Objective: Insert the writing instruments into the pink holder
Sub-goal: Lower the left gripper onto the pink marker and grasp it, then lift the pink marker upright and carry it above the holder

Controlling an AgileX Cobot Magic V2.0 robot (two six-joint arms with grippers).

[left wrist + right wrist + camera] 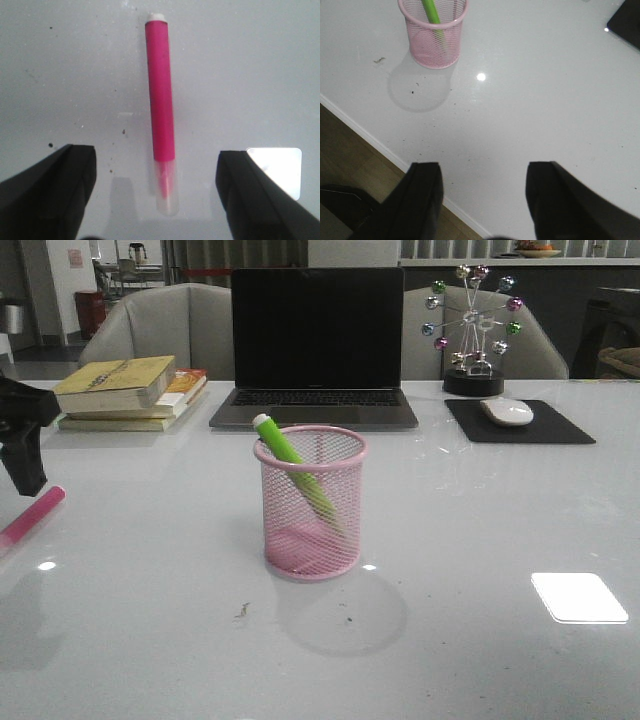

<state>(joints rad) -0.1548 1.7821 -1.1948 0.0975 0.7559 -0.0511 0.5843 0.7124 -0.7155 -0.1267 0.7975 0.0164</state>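
Currently half done: green marker (292, 466) is leaned inside the holder (311, 502), white end above the rim. Pink marker (160, 100) is lying flat on the table (480, 540), well left of the holder. Left gripper (156, 187) is hung over it, jaws wide apart, marker between them, untouched. Next: a descent and a close on the barrel are called for, then a lift to the holder. Right gripper (482, 197) is parked open, empty, near the table edge. Glossy white top; laptop (316, 340) and books (130, 392) behind the holder.
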